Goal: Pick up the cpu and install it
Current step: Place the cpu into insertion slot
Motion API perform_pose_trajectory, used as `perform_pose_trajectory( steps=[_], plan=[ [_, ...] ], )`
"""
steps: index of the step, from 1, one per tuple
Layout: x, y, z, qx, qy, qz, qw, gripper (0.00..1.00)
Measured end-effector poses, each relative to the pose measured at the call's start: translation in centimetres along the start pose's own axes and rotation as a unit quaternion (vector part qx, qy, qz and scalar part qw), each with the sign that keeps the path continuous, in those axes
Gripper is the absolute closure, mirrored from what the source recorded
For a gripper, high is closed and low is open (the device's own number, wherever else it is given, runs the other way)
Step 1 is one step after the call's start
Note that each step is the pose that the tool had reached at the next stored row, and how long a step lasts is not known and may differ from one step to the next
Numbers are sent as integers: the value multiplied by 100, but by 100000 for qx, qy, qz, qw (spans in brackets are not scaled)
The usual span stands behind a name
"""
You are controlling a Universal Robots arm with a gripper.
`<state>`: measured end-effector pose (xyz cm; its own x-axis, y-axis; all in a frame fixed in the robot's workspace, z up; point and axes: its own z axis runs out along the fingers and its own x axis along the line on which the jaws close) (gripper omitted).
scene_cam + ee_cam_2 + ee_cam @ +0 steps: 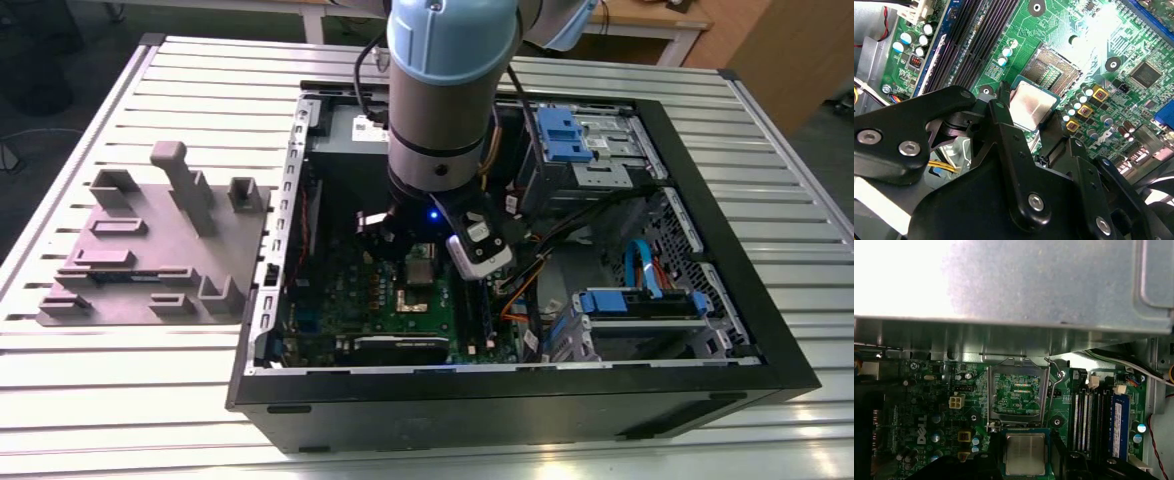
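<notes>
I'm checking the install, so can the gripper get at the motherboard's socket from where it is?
Probably yes. The gripper, shut on the cpu, hangs close to the socket, whose top lies uncovered. Nothing stands between them, though the cpu fills the jaws.

The black gripper (1030,114) pinches a silver-grey cpu (1033,100); beyond it, a green board (1060,34) with black slots (974,45).

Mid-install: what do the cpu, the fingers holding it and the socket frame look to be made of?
The cpu: brushed silver-grey metal lid, by its soft sheen, on a thin teal-edged board. The fingers gripping it: matte black, plastic or coated metal; cannot tell. The socket frame: bare shiny metal, likely steel; it glints.
</notes>
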<state>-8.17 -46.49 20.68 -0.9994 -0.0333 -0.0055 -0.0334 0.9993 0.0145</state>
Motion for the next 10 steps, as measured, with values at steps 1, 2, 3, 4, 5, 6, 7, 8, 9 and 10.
perform_pose_trajectory(
  steps=[1,2,3,4,5,6,7,8,9,10],
  plan=[
    [0,0,0,0,1,0,100000,52],
    [0,0,0,0,1,3,100000,52],
    [0,0,0,0,2,2,100000,52],
    [0,0,2,-2,0,1,100000,52],
    [0,0,7,-23,-11,1,100000,52],
    [0,1,13,-23,-13,0,100000,52],
    [0,0,23,-7,-3,0,100000,52],
    [0,0,38,-4,-1,-1,100000,52],
    [0,-1,57,-5,-3,-1,100000,52],
    [0,-1,75,-2,-1,-1,100000,52]
  ],
)
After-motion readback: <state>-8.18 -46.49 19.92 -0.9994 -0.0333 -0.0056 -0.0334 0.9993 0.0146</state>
